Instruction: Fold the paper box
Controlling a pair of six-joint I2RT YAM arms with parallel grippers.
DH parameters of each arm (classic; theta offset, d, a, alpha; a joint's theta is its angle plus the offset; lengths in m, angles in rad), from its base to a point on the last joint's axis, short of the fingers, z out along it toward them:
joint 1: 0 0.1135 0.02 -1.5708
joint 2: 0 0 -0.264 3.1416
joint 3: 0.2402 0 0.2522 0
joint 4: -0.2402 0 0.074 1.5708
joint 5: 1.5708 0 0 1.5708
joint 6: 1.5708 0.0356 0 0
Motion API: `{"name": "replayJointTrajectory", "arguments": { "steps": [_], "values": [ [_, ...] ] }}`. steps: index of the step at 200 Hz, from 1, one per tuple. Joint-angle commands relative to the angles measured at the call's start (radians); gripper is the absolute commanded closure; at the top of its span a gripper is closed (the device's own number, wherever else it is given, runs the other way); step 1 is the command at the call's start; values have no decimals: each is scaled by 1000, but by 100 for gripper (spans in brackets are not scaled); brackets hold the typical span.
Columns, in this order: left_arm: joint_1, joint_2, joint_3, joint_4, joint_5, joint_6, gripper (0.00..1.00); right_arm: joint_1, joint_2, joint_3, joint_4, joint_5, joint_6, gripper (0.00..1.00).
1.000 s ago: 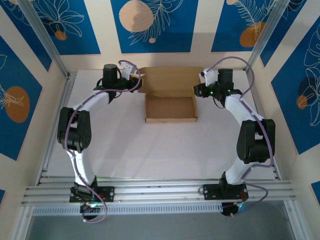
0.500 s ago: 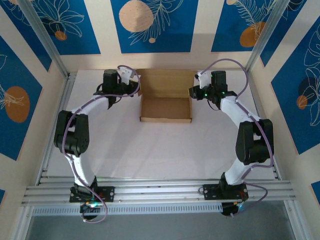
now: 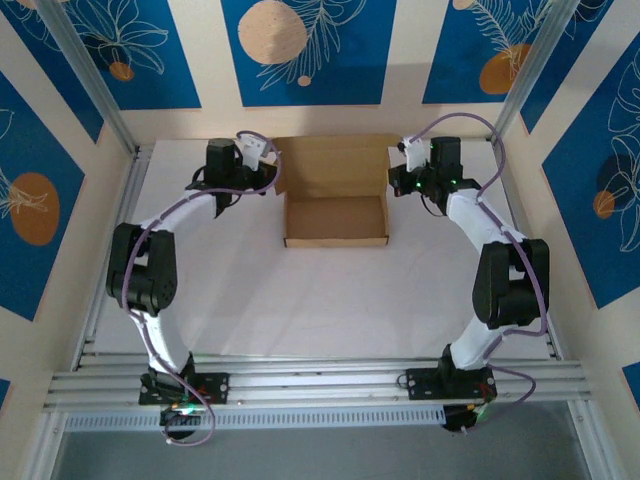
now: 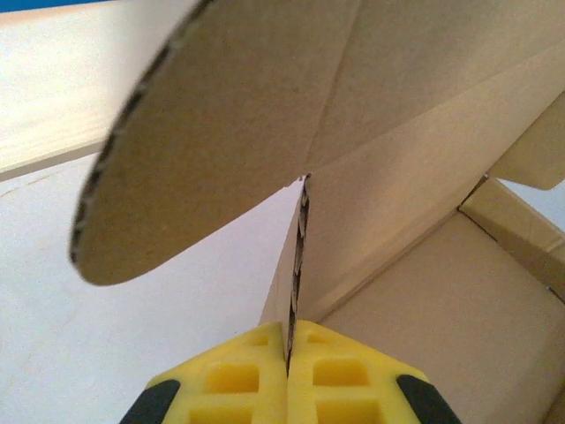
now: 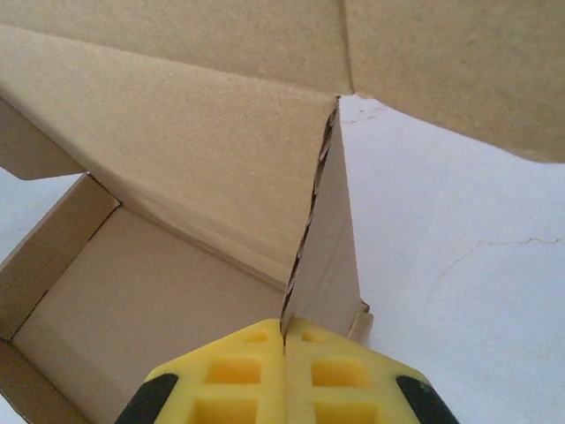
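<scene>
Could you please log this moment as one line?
left claw: shut on left edge of paper box back panel | right claw: shut on right edge of back panel

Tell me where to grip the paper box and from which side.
Probably best: take the paper box by the side edges of its upright back panel, near the rear corners, coming in from each end. Those stand as thin edges that jaws can straddle; the left gripper and right gripper are shut on them so.
</scene>
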State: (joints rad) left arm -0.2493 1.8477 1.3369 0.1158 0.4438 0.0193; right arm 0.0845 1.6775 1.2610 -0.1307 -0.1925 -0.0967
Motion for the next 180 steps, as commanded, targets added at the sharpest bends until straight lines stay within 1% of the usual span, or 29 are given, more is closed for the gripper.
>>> {"name": "replayJointTrajectory", "arguments": {
  "steps": [1,6,14,19,23,26,30,39,49,78,90,103,107,109,110,112,119,124,135,156,180],
  "values": [
    [-11,-70,2,-53,31,84,100,-9,-16,28,-60,-62,-70,98],
    [-11,-79,-6,-62,28,97,100,-16,-23,27,-65,-70,-81,98],
    [-11,-92,-21,-71,29,117,100,-28,-32,24,-71,-84,-90,94],
    [-10,-102,-30,-73,36,129,100,-35,-37,22,-72,-99,-93,89],
    [-10,-107,-38,-73,41,138,100,-43,-39,25,-79,-115,-101,81],
    [-10,-112,-45,-76,46,145,100,-45,-40,26,-83,-119,-105,79],
    [-10,-118,-51,-78,51,156,100,-50,-42,29,-94,-127,-115,72],
    [-10,-130,-65,-88,49,176,100,-57,-47,32,-109,-125,-137,67],
    [-9,-143,-82,-91,33,194,100,-64,-55,26,-109,-117,-152,65],
    [-4,-166,-120,-77,12,242,100,-70,-82,-14,-62,-75,-143,63],
    [3,-167,-120,-81,19,248,100,-66,-79,-20,-54,-52,-147,60],
    [14,-168,-119,-80,36,242,100,-66,-66,-17,-47,-38,-147,51],
    [16,-171,-119,-79,41,241,100,-66,-61,-13,-47,-38,-147,47],
    [17,-171,-119,-78,43,239,100,-66,-58,-9,-46,-38,-146,43],
    [17,-171,-120,-77,44,238,100,-66,-58,-9,-46,-38,-146,43],
    [18,-170,-119,-75,45,237,100,-67,-55,-7,-42,-40,-144,39],
    [20,-170,-120,-71,51,231,100,-68,-46,1,-35,-53,-140,33],
    [22,-170,-121,-68,55,227,100,-69,-41,3,-28,-60,-140,30],
    [24,-168,-119,-67,68,224,100,-67,-18,23,-22,-61,-140,28],
    [24,-165,-119,-68,72,224,100,-68,45,90,-53,-52,-154,28],
    [27,-165,-116,-71,69,228,100,-72,108,152,-75,-91,-179,28]
  ]
}}
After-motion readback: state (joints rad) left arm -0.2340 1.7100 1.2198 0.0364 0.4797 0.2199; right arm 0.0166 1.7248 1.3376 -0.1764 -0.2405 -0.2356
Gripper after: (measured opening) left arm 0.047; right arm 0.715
